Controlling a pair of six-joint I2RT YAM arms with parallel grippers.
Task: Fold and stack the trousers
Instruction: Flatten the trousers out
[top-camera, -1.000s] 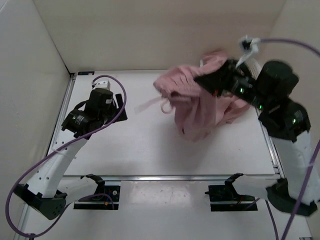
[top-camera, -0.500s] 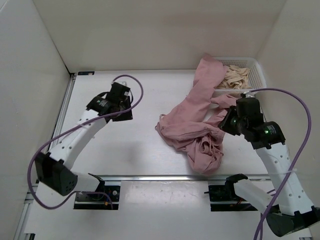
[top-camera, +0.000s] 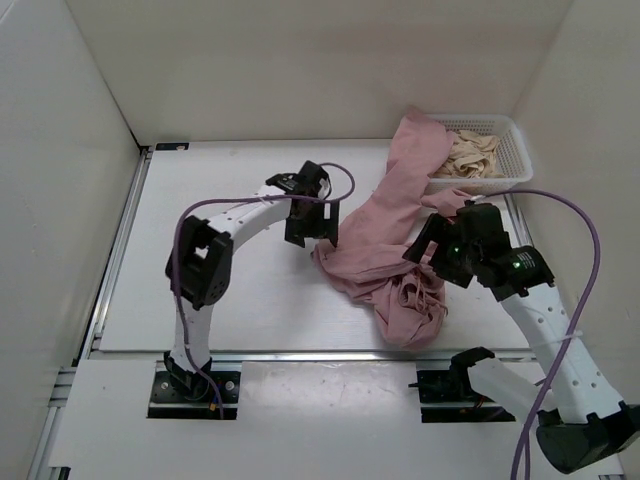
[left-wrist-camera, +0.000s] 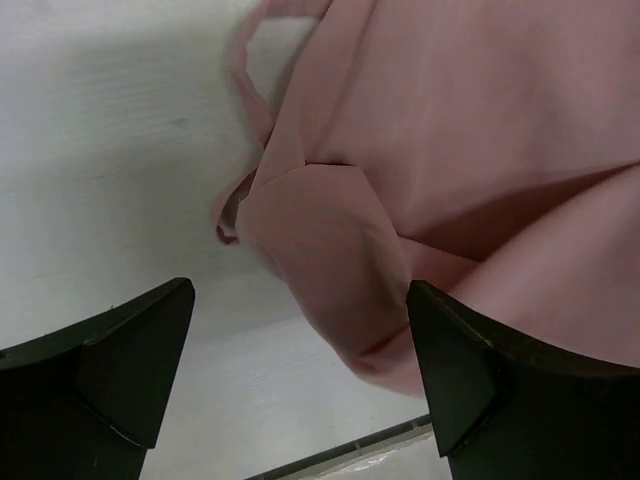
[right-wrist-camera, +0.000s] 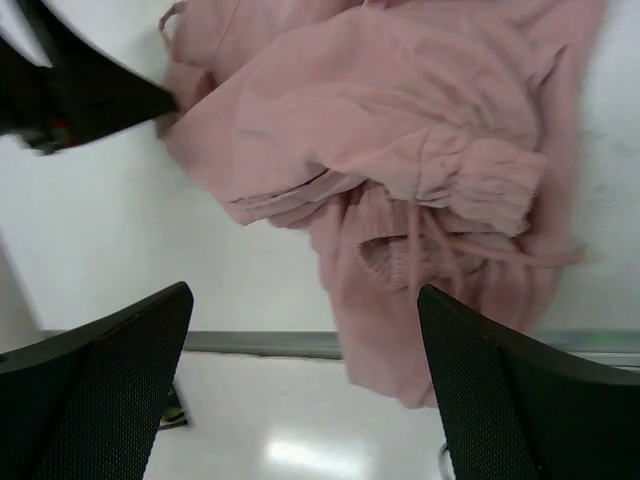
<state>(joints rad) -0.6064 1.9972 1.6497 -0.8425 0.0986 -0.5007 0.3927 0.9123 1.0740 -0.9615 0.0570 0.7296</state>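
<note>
White walls close in a pale table (top-camera: 230, 300), and the biggest change on it is the trousers (top-camera: 385, 260); a second ago they hung bunched in the air at the far right, and now they lie dropped in a crumpled pink heap right of centre, with one leg trailing far and right until it laps over the rim of a white basket (top-camera: 515, 150) that holds some beige cloth (top-camera: 470, 155); nothing is folded yet, so the task looks to be at its very start, with the garment merely delivered to the work surface; the left arm (top-camera: 240, 220) has swung in from the left side of the table and now reaches to the left edge of the heap; the right arm (top-camera: 540, 300) has drawn back toward the near right; the left gripper (left-wrist-camera: 300, 340) stands with its jaws spread wide and empty, poised above a folded-over edge of pink fabric where it meets bare table; the right gripper (right-wrist-camera: 305, 325), which was clamped on the cloth a second ago, has let go and hangs with jaws apart and nothing between them, above the gathered waistband; the drawstring cords (right-wrist-camera: 440, 250) lie loose across that waistband; my reading is that both claws are ready to take fresh holds, and the heap needs spreading flat before any fold can be made.
</note>
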